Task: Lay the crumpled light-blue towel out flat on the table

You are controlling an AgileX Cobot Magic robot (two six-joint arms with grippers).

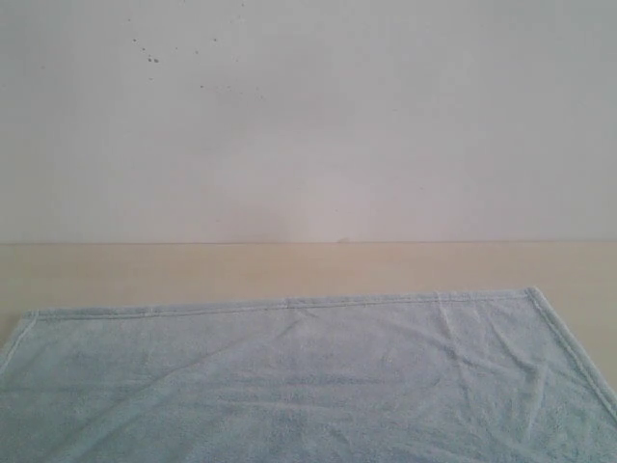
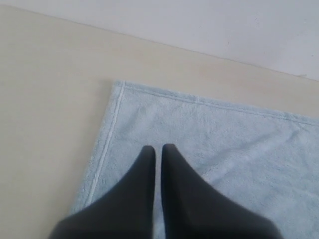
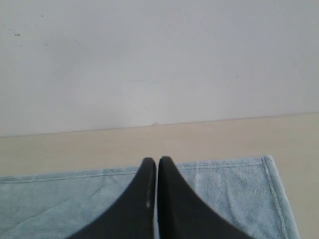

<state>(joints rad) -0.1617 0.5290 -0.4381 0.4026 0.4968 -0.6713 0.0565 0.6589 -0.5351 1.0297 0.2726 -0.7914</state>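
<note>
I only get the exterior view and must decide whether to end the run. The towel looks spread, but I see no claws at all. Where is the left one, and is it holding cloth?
Observer: The left claw is shut and empty, its tips over the towel near the far left corner.
Operator: And the right one?
Observer: The right claw is shut and empty too, tips over the towel's far edge, short of the right corner.
Operator: My view crops the left edge. Any fold there?
Observer: None shows: the left wrist view has that side hem lying straight on the table.
</note>
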